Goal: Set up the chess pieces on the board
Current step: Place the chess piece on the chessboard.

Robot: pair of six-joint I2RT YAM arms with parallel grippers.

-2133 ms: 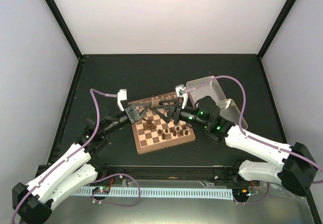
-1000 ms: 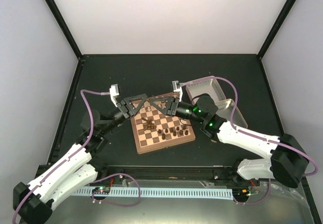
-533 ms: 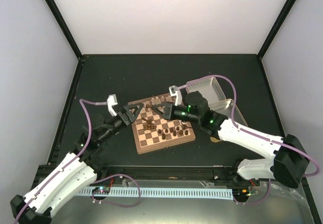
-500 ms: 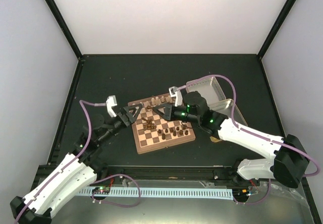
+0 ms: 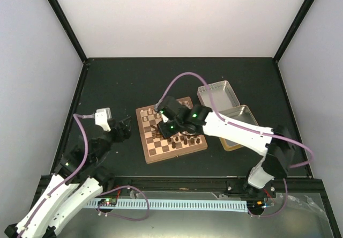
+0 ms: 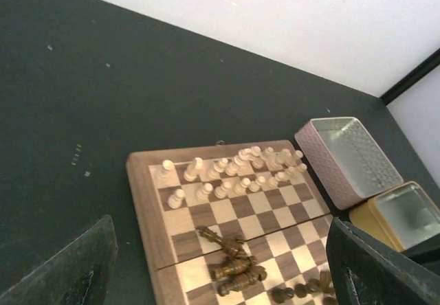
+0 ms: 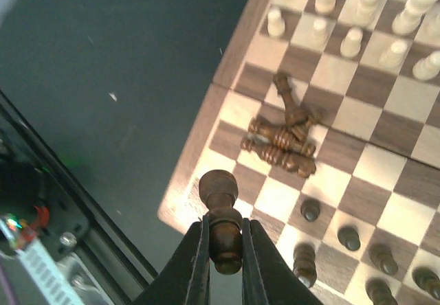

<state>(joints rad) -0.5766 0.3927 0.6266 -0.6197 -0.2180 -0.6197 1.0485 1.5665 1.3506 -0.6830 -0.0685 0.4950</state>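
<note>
Right pincer (image 7: pixel 223 235) is squeezed narrow on one dark brown piece (image 7: pixel 218 212). The piece's round end sticks out past the fingertips. It hangs over the board (image 7: pixel 230 137), by the edge where the board meets the desk (image 7: pixel 117 71).

The right arm (image 5: pixel 236 131) is white. It reaches in from the right and stretches across the board to its left part. The left arm (image 5: pixel 69 190) bends up from the near left corner. The left pincer (image 6: pixel 221 220) is off to the left of the board, over the bare desk. Its two dark fingers (image 6: pixel 75 267) are spread wide apart with nothing between them.

The desk is flat and very dark green. White walls (image 5: pixel 177 18) stand behind it and at both sides. Two tin boxes (image 5: pixel 217 94) sit just to the right of the board. In the left wrist view one looks pale and one looks yellow.

The board is a small wooden square with light and dark brown checks and a brown rim. It lies near the middle of the desk, turned a little. The cream pieces (image 6: pixel 237 171) stand in two rows at the far side. They are a bit crowded at the right end. A little heap of dark pieces (image 7: pixel 282 140) lies tipped over on the left middle squares. More dark pieces (image 7: pixel 347 240) stand upright in a row closer to the near side.
</note>
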